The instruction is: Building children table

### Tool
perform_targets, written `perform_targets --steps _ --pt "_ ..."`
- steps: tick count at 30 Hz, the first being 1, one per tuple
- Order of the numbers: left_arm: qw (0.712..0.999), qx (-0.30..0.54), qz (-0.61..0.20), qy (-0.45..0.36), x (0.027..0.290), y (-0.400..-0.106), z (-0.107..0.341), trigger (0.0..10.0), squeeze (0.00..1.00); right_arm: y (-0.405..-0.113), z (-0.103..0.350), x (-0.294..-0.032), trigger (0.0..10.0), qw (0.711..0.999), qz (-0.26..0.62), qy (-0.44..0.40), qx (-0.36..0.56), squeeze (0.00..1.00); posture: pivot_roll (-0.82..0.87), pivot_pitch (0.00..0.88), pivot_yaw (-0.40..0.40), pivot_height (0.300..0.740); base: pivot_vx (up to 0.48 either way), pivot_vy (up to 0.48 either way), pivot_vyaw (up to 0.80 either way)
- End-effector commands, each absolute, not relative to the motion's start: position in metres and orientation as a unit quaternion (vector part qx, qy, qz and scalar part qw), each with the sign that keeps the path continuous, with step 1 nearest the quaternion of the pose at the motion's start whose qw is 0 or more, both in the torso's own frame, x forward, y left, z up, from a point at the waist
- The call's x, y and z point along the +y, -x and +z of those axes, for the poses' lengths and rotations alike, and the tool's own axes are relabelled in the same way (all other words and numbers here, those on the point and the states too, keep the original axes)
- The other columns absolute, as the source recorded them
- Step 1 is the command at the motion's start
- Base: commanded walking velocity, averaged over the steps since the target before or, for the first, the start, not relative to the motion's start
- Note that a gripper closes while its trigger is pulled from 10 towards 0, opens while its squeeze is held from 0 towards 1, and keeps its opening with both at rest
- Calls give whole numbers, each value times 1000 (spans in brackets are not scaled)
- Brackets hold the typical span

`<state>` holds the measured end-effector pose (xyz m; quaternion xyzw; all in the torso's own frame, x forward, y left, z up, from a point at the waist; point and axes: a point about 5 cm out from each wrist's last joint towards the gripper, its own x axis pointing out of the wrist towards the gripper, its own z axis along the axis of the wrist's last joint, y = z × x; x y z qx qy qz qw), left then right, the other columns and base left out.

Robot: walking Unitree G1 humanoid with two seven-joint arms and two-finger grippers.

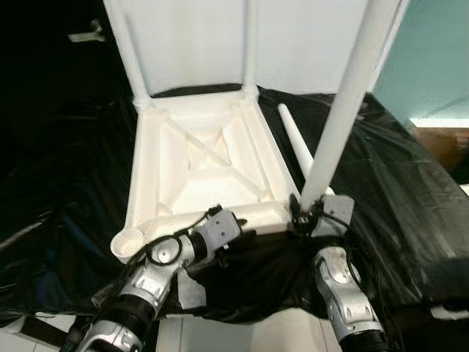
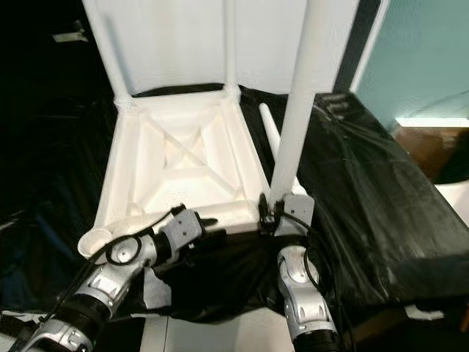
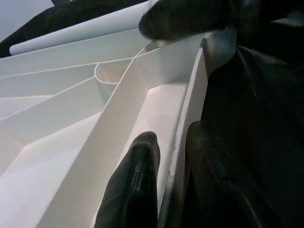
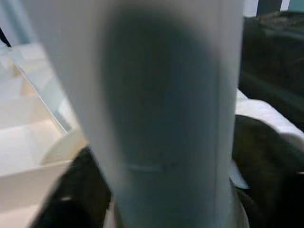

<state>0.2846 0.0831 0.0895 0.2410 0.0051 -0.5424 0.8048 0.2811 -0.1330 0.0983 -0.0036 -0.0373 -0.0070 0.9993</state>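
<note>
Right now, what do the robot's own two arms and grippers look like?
Both arms are segmented silver-grey metal with round joints and dark bands. The left arm has a black cable looping over its boxy grey wrist. The right arm carries thin black wires by its wrist. Each gripper has long, rounded, glossy black fingers.

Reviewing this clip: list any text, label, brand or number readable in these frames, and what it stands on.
None can be read. The upturned white table top, the white leg held upright by the right gripper, the loose leg and the black sheet are all plain, without print.
</note>
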Motion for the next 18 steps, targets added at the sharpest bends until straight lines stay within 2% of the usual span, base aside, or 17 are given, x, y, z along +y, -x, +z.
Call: perform_targets --steps 1,2,3,5,8,9,12,13,15,18 --pt "781 59 -570 -248 85 -274 67 10000 0 -281 97 -137 10000 999 -10 12 -33 1000 7 6 -11 740 0 0 0" --pt "781 58 -570 -248 84 -274 68 10000 0 -281 100 -138 10000 999 0 18 -39 843 6 6 -11 740 0 0 0" --pt "781 58 -570 -248 84 -274 68 10000 0 -281 102 -138 10000 999 11 26 -46 0 2 6 -10 740 0 0 0" --pt "781 58 -570 -248 84 -274 68 10000 0 -281 104 -139 10000 998 21 34 -52 0 2 6 -10 740 0 0 0" --pt "780 57 -572 -247 82 -275 68 10000 0 -283 114 -152 10000 990 98 67 -70 0 -15 13 -6 740 0 0 0" --pt "780 57 -572 -247 82 -275 68 10000 0 -283 114 -152 10000 990 98 67 -70 0 -15 13 -6 740 0 0 0" --pt "779 57 -574 -246 81 -275 68 10000 0 -285 121 -166 10000 971 210 95 -58 0 -20 16 -6 740 0 0 0" --pt "779 57 -574 -246 81 -275 68 10000 0 -285 121 -166 10000 971 210 95 -58 0 -20 16 -6 740 0 0 0" --pt "778 57 -575 -247 82 -274 67 10000 0 -284 123 -171 10000 954 277 106 -37 0 -23 18 -4 740 0 0 0" --pt "778 58 -575 -247 82 -274 67 10000 0 -284 124 -173 10000 950 290 109 -33 0 -23 18 -4 740 0 0 0"
